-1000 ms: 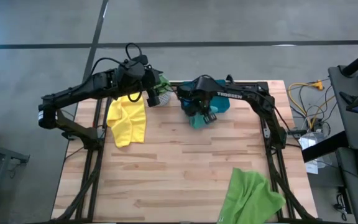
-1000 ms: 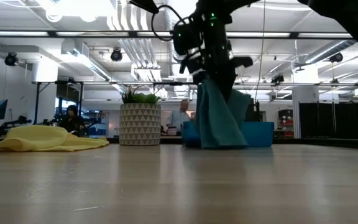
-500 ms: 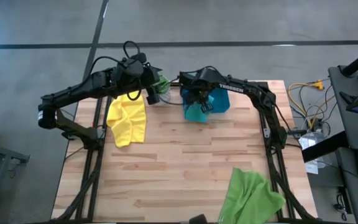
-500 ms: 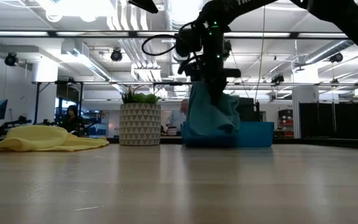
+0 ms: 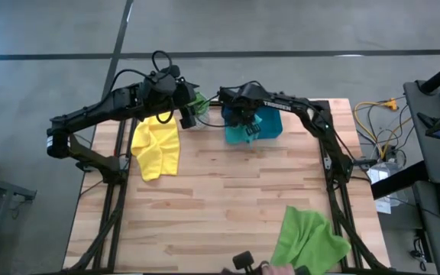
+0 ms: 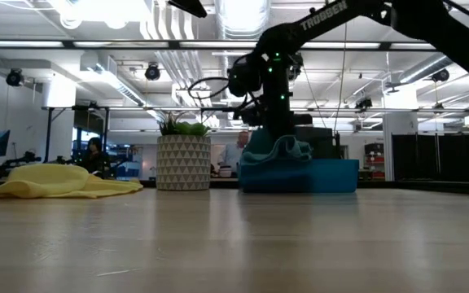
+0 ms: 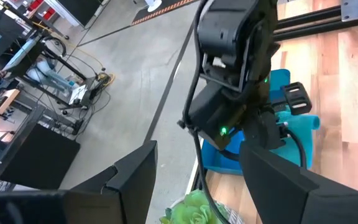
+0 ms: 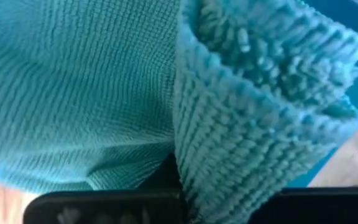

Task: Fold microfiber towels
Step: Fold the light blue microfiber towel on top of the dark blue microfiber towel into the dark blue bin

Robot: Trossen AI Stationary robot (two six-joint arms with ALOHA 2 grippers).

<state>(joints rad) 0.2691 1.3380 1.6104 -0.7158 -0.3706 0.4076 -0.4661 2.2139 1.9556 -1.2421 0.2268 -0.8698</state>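
A teal towel [image 5: 243,135] lies bunched on the blue tray [image 5: 273,124] at the table's far edge, and my right gripper [image 5: 248,128] is shut on it from above. In the low view the towel [image 6: 277,152] is a heap on the tray [image 6: 332,175]. My left gripper [image 5: 187,117] hangs open and empty above the far left, beside a potted plant [image 5: 198,99]. A yellow towel [image 5: 156,145] lies crumpled flat at the left. A light green towel [image 5: 308,241] lies at the near right corner, its edge over the table's front. My right gripper pinches a raised fold of the teal towel [image 8: 194,155] between its two fingers, more than one layer thick. The fingers come from above, pointing steeply down. The towel's lower part rests slack in a heap on the tray [image 6: 259,175].
The potted plant [image 6: 183,159] stands just left of the tray. A person's hand with a dark object [image 5: 247,264] shows at the near edge beside the green towel. Bare wood [image 5: 228,198] spans the table's middle.
My right gripper has gone toward the far edge and down, still shut on the teal towel. The towel hung long below the fingers by the tray's near side. It has now sunk into a low heap on the tray.
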